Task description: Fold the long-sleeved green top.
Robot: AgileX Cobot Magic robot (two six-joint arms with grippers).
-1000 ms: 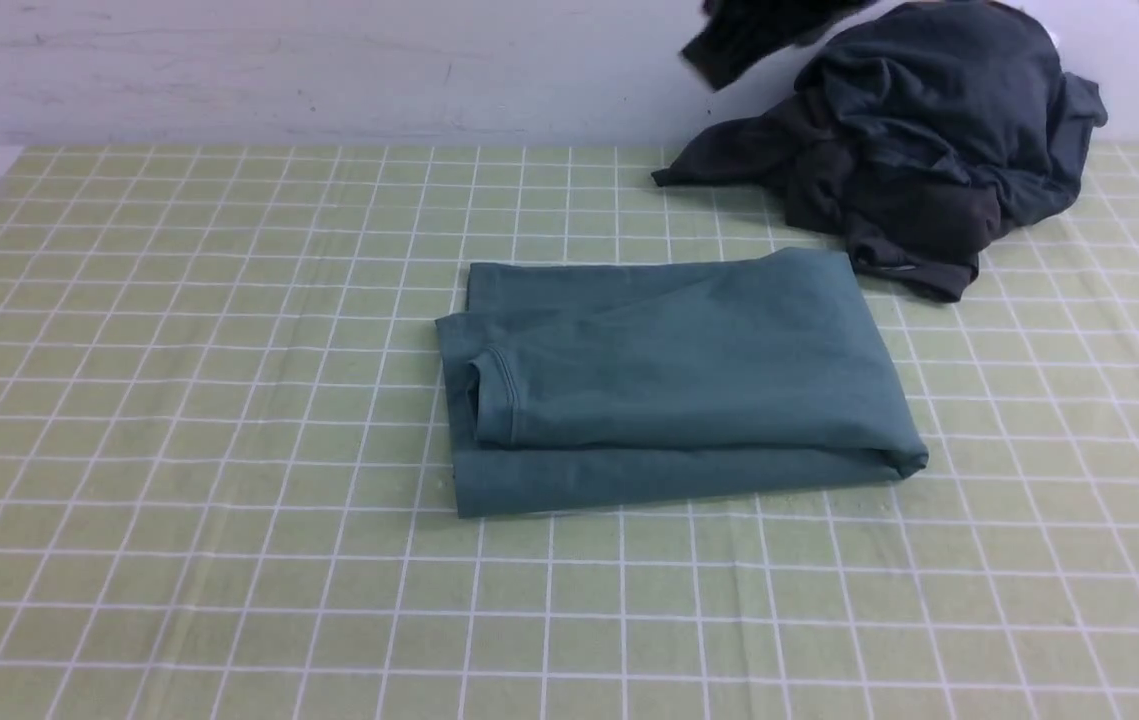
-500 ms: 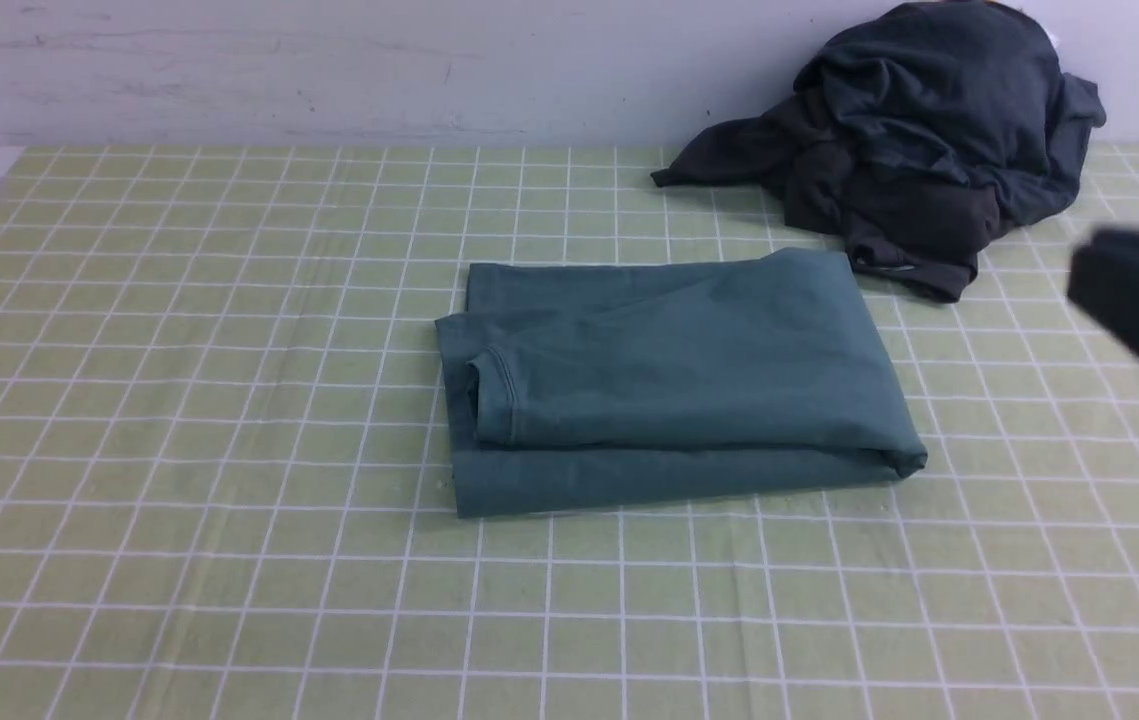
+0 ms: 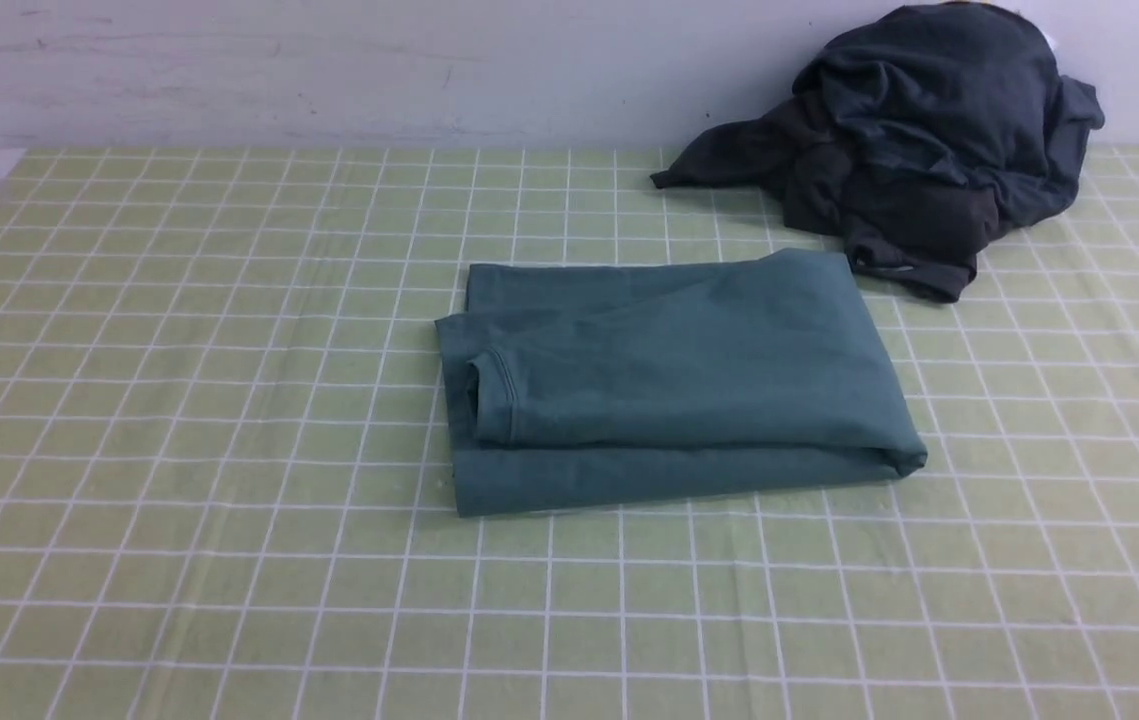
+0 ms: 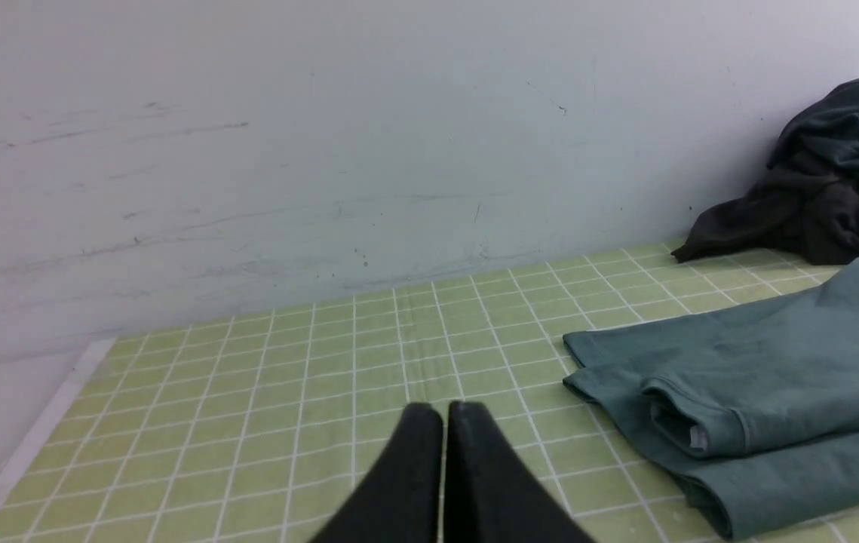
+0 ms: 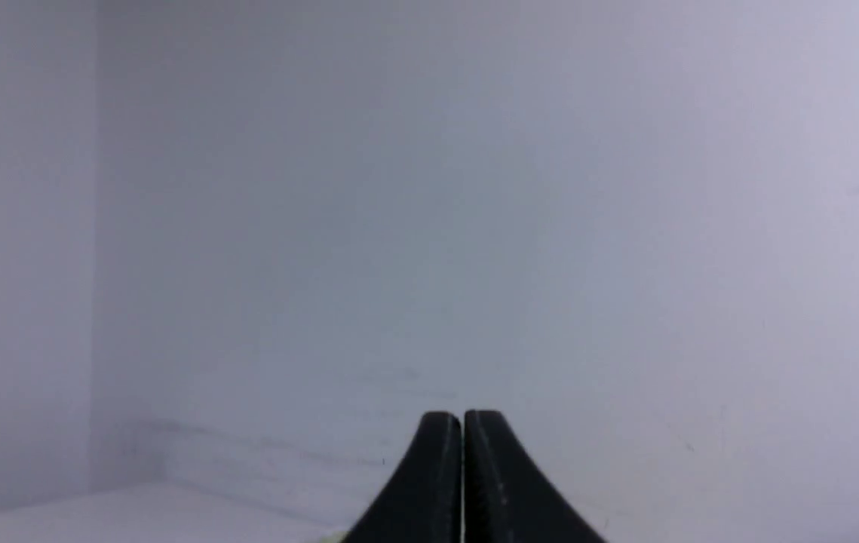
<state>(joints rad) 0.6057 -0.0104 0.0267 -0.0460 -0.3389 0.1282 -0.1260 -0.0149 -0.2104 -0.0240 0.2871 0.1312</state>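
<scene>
L grip [image 4: 435, 411] and R grip [image 5: 462, 422] both pressed tog., pinching nothing, w/ folded green top [image 3: 689, 350] on checked cloth [image 3: 229, 560] well apart from L fingertips, prob. done, but could come undone if either dips back and snags loose collar [image 3: 497, 395].

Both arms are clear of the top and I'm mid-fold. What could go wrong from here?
The charcoal clothes heap sits right against the green long-sleeved top's far right corner, so a grab there might catch both.

The top's collar lies loosely bunched over lower layers, so the next fold could trap a crease.
</scene>
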